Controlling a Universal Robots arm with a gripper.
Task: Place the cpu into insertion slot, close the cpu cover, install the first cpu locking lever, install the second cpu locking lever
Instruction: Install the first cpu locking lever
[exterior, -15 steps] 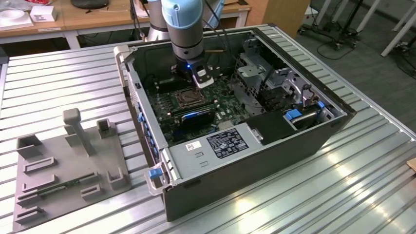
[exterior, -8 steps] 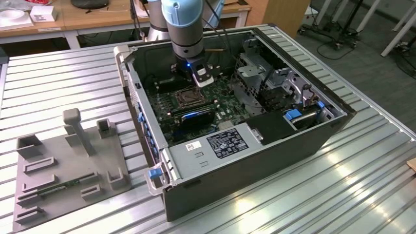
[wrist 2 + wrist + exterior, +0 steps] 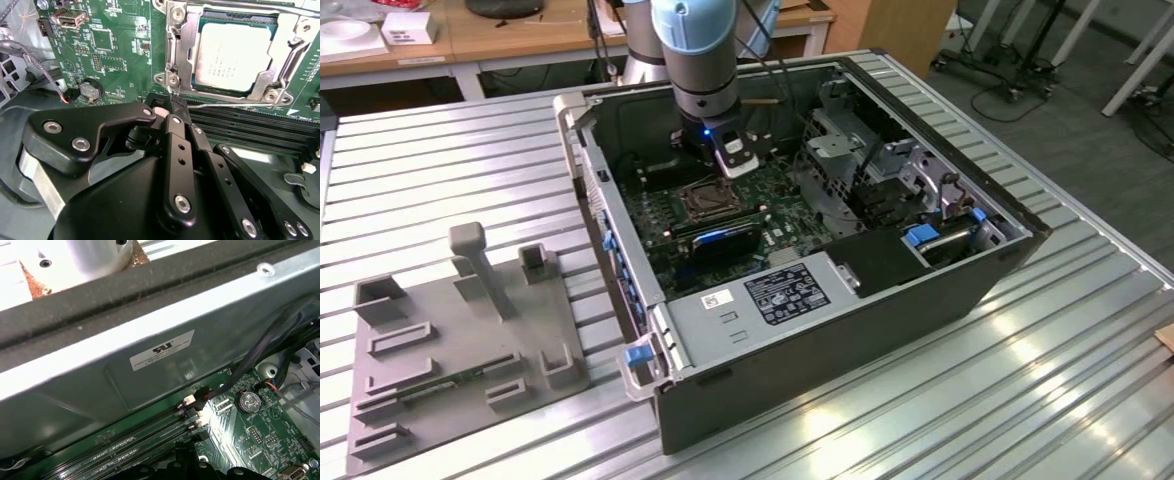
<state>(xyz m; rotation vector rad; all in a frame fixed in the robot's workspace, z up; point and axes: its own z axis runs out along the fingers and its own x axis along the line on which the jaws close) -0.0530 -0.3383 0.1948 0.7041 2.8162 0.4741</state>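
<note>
One arm in play: I've got the gripper (image 3: 176, 106) down inside the open computer case (image 3: 961, 290), just beside the socket's corner. Fingers (image 3: 179, 131) are pinched together on a thin wire lever (image 3: 220, 104) that runs along the socket edge next to the RAM slots (image 3: 250, 131), so I read it as clenched on that lever. The cpu (image 3: 233, 56) is already seated in the insertion slot (image 3: 703, 198), pale top face up. The cpu cover (image 3: 182, 55) is folded down flat over it, silvery frame around the chip w/ the centre cut-out showing the lid. In the exterior view the socket sits mid-board on the green motherboard (image 3: 781, 220), arm (image 3: 698, 50) coming straight down just behind it. Coin cell (image 3: 90, 90) sits on the board off to one side of the socket. On the exterior view's left, a grey parts fixture (image 3: 454, 350) sits on the slatted table (image 3: 440, 170), well apart from the case.
</note>
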